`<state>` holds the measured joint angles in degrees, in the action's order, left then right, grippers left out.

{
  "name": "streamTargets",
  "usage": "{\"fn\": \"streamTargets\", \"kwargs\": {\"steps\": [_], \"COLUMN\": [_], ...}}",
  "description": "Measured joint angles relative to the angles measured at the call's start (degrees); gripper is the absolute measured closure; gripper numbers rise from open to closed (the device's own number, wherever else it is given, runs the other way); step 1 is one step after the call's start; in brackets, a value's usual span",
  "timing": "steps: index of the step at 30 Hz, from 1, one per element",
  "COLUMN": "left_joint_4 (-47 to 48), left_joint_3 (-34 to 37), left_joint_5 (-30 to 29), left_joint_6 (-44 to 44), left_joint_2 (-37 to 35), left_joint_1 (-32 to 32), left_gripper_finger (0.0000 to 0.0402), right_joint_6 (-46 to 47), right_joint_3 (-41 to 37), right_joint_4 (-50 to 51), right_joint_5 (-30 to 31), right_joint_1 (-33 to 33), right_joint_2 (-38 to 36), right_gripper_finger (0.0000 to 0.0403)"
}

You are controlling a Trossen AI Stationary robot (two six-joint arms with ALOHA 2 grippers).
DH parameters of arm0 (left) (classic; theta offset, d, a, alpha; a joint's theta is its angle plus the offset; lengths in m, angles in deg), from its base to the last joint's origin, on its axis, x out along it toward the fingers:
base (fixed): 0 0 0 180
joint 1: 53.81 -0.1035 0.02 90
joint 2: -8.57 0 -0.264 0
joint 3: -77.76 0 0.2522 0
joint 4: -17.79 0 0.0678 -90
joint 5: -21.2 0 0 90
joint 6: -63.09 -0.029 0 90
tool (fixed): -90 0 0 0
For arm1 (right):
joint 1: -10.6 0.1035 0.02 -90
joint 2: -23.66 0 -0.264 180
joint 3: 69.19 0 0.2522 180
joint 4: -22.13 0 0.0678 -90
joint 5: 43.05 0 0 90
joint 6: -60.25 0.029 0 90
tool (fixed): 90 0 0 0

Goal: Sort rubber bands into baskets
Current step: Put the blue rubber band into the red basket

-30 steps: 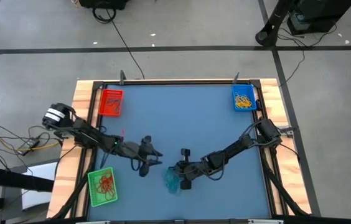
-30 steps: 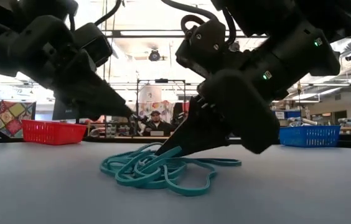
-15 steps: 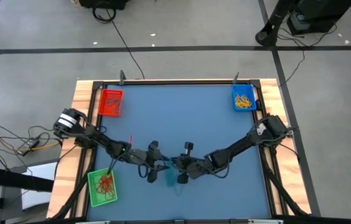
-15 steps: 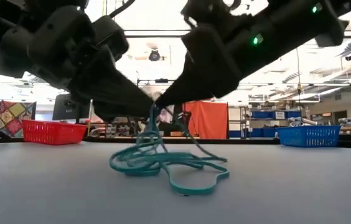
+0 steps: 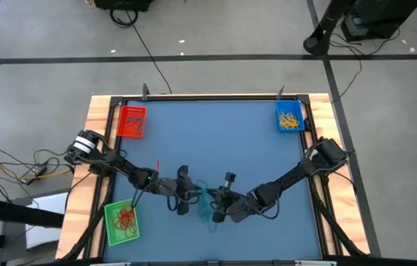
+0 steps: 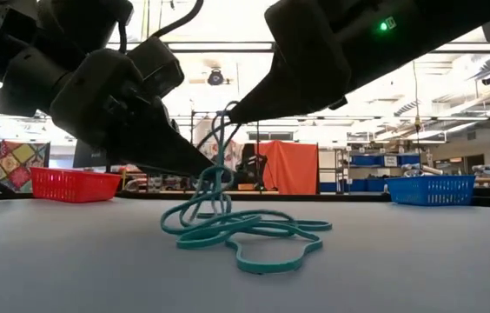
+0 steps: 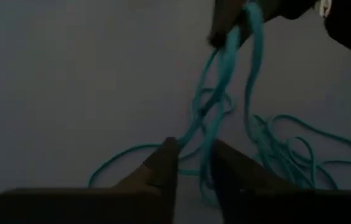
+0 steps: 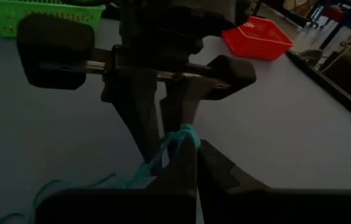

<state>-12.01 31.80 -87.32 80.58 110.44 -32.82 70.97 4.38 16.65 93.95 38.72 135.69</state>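
A tangle of teal rubber bands (image 6: 245, 230) lies at the table's near middle. Some strands (image 6: 219, 148) rise from it to my right gripper (image 6: 232, 111), which is shut on them above the pile. My left gripper (image 7: 192, 144) reaches in from the left, lower down. Its fingers stand narrowly apart on either side of the raised strands (image 7: 191, 127). The red basket (image 5: 132, 121) is at the far left corner, the blue basket (image 5: 290, 117) at the far right, and the green basket (image 5: 122, 222) at the near left. My right gripper pinches the top of several teal strands (image 8: 182, 135) between its fingertips, slanting down from the right. The strands hang below it, and their lower loops (image 6: 267, 256) lie on the table. My left gripper: strands run between its fingers (image 7: 166, 155), but I cannot tell whether they touch.
The blue basket holds yellow bands and the green basket holds reddish ones. Raised black rails (image 5: 94, 148) edge the blue table. Open table lies between the pile and the far baskets. The two arms meet closely over the pile.
My right gripper has risen from the table and drawn the upper strands of the teal tangle up with it. The rest of the pile has stayed on the table. My left gripper has moved toward the right and slightly down, up to the raised strands.
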Motion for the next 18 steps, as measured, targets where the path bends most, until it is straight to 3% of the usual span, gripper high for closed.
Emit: {"fn": "streamTargets", "kwargs": {"steps": [5,13,18], "left_joint_4": [-0.2,1.1,8.8], "left_joint_3": [-0.1,-0.1,-0.1], "left_joint_5": [0.7,1.2,0.7], "left_joint_6": [-3.6,-5.6,-5.1], "left_joint_2": [0.0,-0.4,-6.2], "left_joint_1": [0.0,-0.2,-2.3], "left_gripper_finger": [0.0391,0.0398,0.0399], "right_joint_6": [1.1,1.7,11.6], "right_joint_3": [0.0,0.0,0.0], "right_joint_4": [0.0,0.5,6.3], "right_joint_5": [1.6,4.5,2.8], "right_joint_1": [0.6,1.8,1.8], "right_joint_2": [0.0,0.0,0.0], "right_gripper_finger": [0.0397,0.0384,0.0352]}}
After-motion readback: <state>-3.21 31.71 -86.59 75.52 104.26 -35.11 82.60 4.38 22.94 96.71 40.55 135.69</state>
